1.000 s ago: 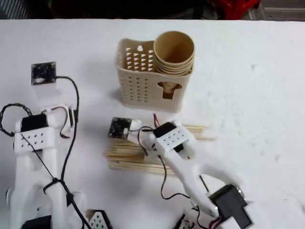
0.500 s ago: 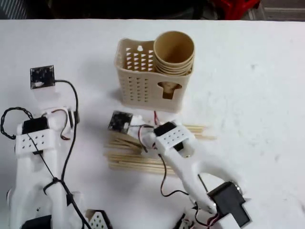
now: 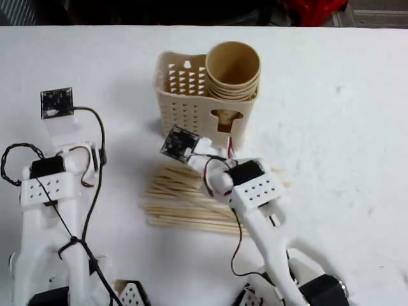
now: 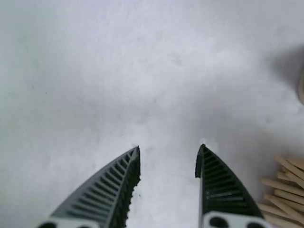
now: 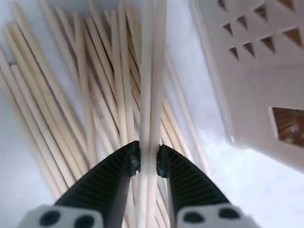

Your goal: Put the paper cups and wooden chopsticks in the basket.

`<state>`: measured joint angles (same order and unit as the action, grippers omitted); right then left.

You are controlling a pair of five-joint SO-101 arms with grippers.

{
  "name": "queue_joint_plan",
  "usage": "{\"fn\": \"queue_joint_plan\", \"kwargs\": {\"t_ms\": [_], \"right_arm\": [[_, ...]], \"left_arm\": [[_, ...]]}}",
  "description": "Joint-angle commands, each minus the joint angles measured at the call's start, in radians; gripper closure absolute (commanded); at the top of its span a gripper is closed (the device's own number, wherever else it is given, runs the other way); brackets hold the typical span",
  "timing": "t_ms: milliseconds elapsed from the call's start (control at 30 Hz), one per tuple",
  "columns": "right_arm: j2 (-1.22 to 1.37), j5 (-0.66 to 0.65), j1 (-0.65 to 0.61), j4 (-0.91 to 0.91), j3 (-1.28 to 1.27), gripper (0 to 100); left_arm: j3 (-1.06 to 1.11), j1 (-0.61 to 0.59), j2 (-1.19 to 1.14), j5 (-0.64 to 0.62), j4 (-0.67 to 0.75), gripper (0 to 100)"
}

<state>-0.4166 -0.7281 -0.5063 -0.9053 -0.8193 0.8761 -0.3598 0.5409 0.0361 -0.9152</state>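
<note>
A cream perforated basket (image 3: 185,105) stands at the table's back middle with a stack of tan paper cups (image 3: 233,69) in its right end. A pile of wooden chopsticks (image 3: 182,201) lies on the table in front of it. My right gripper (image 5: 147,159) is shut on a pair of chopsticks (image 5: 153,85), held above the pile beside the basket wall (image 5: 256,90). The right arm (image 3: 248,185) hangs over the pile's right end. My left gripper (image 4: 167,164) is open over bare table, with chopstick tips (image 4: 285,185) to one side.
The left arm (image 3: 48,185) stands at the table's left with its black cable (image 3: 95,185) looping beside it. White table surface (image 3: 338,115) stretches to the right of the basket. Dark room clutter lies beyond the far edge.
The right arm has risen and shifted right toward the basket, lifting a pair of chopsticks off the pile. The left arm drew back slightly between the two earlier frames, then stayed still.
</note>
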Motion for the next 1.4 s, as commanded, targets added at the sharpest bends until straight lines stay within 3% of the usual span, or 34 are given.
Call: {"fn": "queue_joint_plan", "kwargs": {"t_ms": [0, 133, 233, 800, 933, 1133, 1267, 1367], "right_arm": [[0.101, 0.0, -0.004, 0.033, 0.006, 96.8], [0.268, 0.0, -0.033, 0.125, 0.011, 89.4], [0.32, 0.0, -0.025, 0.139, 0.035, 89.4], [0.156, 0.058, -0.036, 0.148, 0.048, 90.7], [0.165, 0.071, -0.035, 0.219, 0.032, 90.5], [0.302, 0.071, -0.035, 0.282, 0.034, 80.2], [0.361, 0.069, -0.036, 0.294, 0.035, 80.5], [0.364, 0.069, -0.031, 0.294, 0.035, 86.0]], "left_arm": [[-0.006, -0.015, 0.001, -0.012, 0.025, 80], [-0.005, -0.015, -0.001, -0.012, 0.023, 80], [-0.005, -0.015, -0.001, -0.012, 0.023, 80], [-0.005, -0.015, -0.001, -0.012, 0.025, 80], [-0.005, -0.015, -0.001, -0.012, 0.025, 80], [-0.005, -0.013, -0.001, -0.012, 0.025, 80], [-0.005, -0.013, -0.001, -0.012, 0.025, 80], [-0.005, -0.013, -0.001, -0.012, 0.025, 80]]}}
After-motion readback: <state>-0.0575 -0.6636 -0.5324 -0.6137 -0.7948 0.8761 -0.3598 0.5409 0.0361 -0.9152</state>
